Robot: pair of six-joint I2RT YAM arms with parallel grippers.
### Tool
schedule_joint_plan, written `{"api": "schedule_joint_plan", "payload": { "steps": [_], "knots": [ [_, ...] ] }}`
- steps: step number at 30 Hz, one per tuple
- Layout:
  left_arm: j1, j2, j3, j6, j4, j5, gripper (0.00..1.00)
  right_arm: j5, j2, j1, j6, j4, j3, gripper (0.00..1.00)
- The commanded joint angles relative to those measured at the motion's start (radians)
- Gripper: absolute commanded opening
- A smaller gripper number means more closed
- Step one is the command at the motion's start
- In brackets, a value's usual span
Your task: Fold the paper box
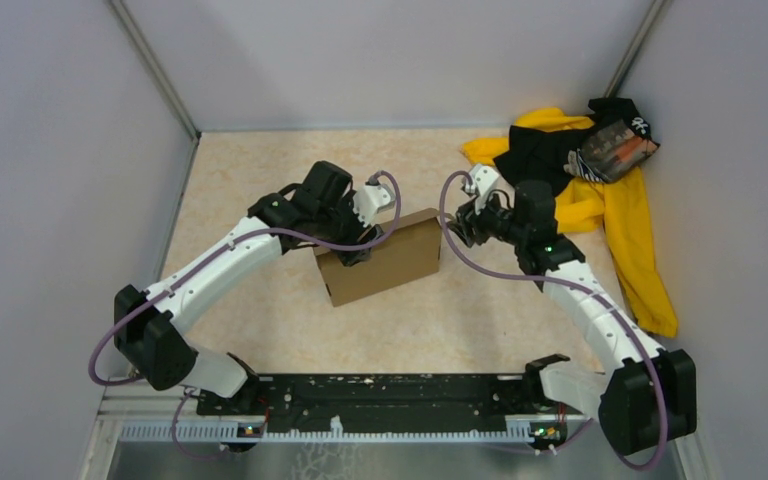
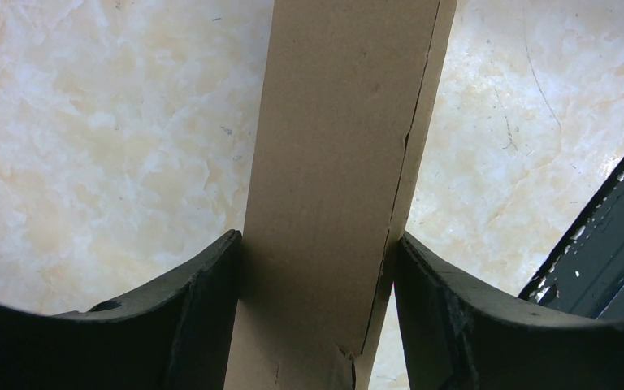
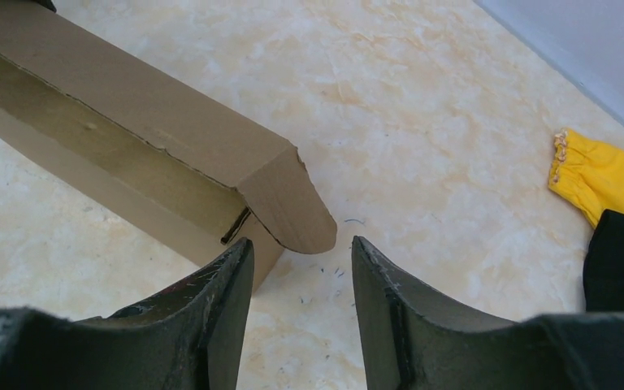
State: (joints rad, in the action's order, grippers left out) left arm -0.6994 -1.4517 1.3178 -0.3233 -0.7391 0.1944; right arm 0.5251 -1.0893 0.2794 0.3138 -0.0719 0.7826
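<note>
With the left gripper (image 2: 318,252) clamped across the paper box (image 1: 385,258), the right gripper (image 3: 302,248), jaws apart and empty, should tuck the flap (image 3: 292,207) just ahead of it squarely inward.

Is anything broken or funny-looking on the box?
Yes. The paper box has a split running along one folded edge, and its rounded end flap sticks out untucked.

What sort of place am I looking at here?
Probably a robot testing booth in a lab: plain grey walls close in a marble-patterned table, a white left arm and right arm are bolted to a black rail, working on a plain brown cardboard box.
</note>
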Motion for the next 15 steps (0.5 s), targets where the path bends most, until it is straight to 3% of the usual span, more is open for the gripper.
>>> {"api": "schedule_joint_plan", "payload": {
  "steps": [1, 10, 15],
  "knots": [
    [0.000, -0.013, -0.007, -0.001, -0.004, 0.055, 0.56, 0.019, -0.019, 0.006, 0.013, 0.084, 0.061, 0.46],
    [-0.001, -0.017, -0.002, 0.000, -0.009, 0.057, 0.56, 0.043, -0.049, 0.006, 0.014, 0.098, 0.084, 0.36],
    [0.000, -0.016, -0.002, 0.002, -0.011, 0.062, 0.56, 0.059, -0.050, 0.008, 0.011, 0.103, 0.088, 0.38]
  ]
}}
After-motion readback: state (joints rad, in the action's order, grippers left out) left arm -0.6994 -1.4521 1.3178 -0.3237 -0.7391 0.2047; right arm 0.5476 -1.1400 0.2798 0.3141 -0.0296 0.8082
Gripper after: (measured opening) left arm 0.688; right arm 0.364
